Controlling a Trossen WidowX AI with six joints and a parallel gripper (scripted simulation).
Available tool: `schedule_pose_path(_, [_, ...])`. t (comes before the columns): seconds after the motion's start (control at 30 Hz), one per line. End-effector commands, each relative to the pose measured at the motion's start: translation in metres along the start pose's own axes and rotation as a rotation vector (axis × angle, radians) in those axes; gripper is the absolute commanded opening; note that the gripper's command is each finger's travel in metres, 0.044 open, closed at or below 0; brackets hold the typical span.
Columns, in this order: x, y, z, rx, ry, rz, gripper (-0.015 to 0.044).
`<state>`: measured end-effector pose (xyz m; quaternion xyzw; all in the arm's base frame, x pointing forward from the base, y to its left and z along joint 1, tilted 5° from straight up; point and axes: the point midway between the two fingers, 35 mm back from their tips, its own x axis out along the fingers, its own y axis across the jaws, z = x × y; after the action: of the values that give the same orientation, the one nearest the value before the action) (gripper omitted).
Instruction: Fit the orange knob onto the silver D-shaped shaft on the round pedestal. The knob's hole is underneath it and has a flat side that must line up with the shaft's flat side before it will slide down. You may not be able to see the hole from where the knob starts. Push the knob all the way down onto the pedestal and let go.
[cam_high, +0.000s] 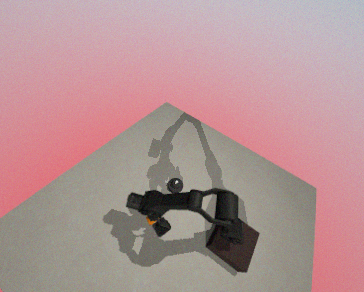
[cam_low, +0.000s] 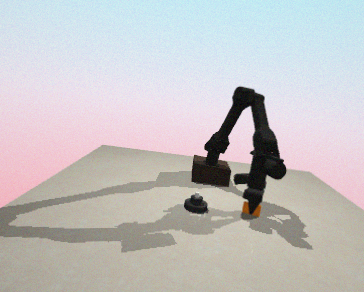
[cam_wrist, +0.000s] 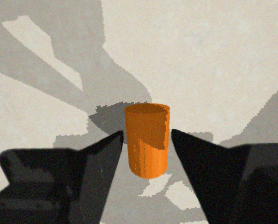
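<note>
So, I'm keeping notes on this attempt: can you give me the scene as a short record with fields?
knob: orange, lying on its side on the table
knob hole: not visible
jaws: partly open, one on each side of the knob, narrow gaps showing in the wrist view
pedestal: round, dark, standing apart from the knob
shaft: silver, upright on the pedestal, bare
shaft's flat side: too small to make out
fit: not made
</note>
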<state>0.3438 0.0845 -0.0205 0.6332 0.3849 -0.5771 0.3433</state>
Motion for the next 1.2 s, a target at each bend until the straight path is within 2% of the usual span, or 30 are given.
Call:
schedule_pose_path(0.0, [0.001, 0.0, 0.001, 0.004, -0.005, 0.001, 0.024])
schedule_pose_path(0.1, [0.001, 0.0, 0.001, 0.004, -0.005, 0.001, 0.024])
schedule_pose_path(0.4, [0.001, 0.0, 0.001, 0.004, -0.005, 0.001, 0.018])
schedule_pose_path(0.87, [-0.014, 0.0, 0.0, -0.001, -0.005, 0.001, 0.0179])
schedule_pose_path(1.17, [-0.014, 0.0, 0.0, -0.28, -0.005, 0.001, 0.0179])
